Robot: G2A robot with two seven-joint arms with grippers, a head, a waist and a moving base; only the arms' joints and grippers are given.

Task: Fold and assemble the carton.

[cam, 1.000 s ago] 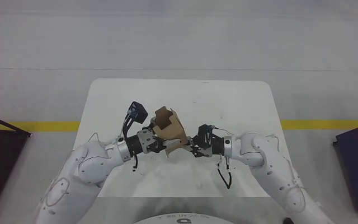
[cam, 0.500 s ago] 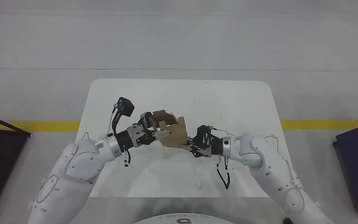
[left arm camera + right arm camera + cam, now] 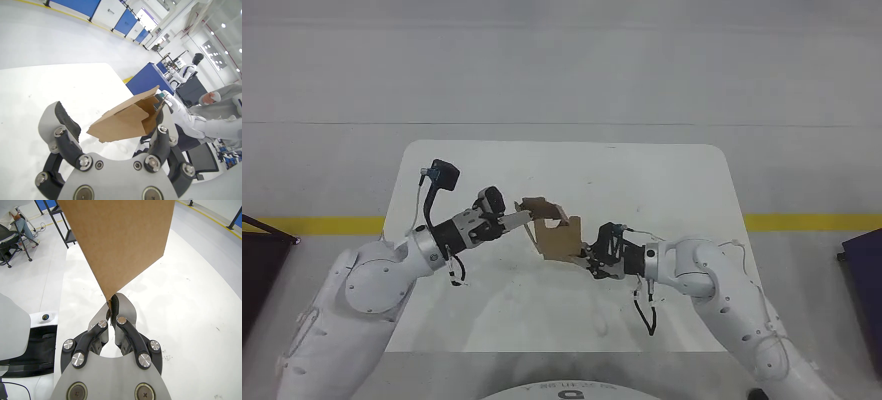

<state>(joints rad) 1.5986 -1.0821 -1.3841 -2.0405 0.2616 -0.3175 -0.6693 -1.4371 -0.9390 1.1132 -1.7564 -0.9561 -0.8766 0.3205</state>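
Half-folded carton [image 3: 556, 234] held over the surface [image 3: 672, 180] by right gripper [image 3: 112, 303] clamped on one corner, probably to present loose flaps to left gripper [image 3: 110, 108], spread wide, empty, just beside its open end.

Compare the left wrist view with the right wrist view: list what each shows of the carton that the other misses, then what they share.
Left wrist view: the left pincer open, its fingers spread to either side of the carton, and the carton's open inside with a folded flap.
Right wrist view: the right pincer shut on a corner of the carton, and a plain outer panel.
Both: the brown carton held up off the white table.
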